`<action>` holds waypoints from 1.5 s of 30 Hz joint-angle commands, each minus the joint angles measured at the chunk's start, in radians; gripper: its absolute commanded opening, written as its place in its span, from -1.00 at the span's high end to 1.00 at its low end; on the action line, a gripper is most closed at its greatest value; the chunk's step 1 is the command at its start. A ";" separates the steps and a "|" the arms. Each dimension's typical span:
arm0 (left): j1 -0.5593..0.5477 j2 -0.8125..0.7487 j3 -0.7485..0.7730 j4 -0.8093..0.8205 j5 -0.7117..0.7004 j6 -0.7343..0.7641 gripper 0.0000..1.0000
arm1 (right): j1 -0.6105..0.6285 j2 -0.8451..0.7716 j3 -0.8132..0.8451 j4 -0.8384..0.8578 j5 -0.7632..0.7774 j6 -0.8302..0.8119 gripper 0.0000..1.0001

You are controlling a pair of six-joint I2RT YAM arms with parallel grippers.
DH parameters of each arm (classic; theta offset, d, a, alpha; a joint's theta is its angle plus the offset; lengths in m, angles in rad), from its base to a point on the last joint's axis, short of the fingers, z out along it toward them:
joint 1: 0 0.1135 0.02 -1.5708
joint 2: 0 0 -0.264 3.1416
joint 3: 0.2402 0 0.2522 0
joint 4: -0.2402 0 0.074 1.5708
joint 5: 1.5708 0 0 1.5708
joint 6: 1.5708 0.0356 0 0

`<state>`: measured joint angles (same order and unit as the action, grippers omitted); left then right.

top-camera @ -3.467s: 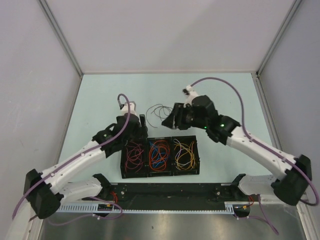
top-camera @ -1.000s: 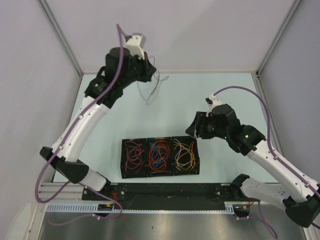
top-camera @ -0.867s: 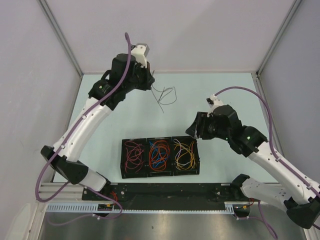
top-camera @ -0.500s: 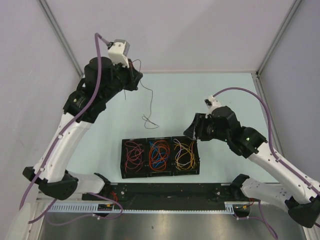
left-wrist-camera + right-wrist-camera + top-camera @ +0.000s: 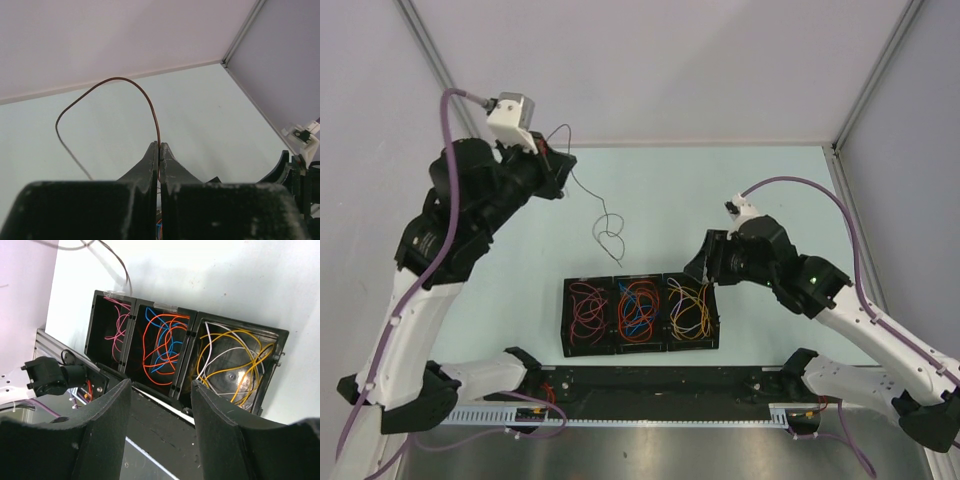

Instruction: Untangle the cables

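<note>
Dangling beyond the bins (image 5: 640, 349), a limp, light wire (image 5: 117, 78) — best taken near an end — is pinched by the left gripper (image 5: 158, 145); right gripper (image 5: 161, 390) open.

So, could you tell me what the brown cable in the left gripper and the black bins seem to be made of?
The brown cable looks like thin wire in smooth plastic insulation: it holds a springy arc above the shut left gripper and hangs in loose curls. The black bins look like rigid moulded plastic, slightly glossy: thin straight walls, and one floor shows glare.
</note>
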<state>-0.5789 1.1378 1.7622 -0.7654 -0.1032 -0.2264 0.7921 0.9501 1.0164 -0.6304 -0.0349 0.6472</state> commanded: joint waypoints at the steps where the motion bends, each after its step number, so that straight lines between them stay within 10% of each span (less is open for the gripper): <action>1: -0.004 -0.062 0.051 -0.023 -0.013 0.013 0.99 | 0.025 -0.004 0.004 0.023 0.035 0.020 -0.11; 45: -0.004 -0.527 -0.645 -0.098 0.092 -0.303 0.99 | 0.128 -0.066 -0.070 0.014 0.113 0.080 -0.10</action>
<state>-0.5804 0.6331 1.1568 -0.9169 -0.0505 -0.4843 0.9112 0.9062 0.9463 -0.6151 0.0406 0.7086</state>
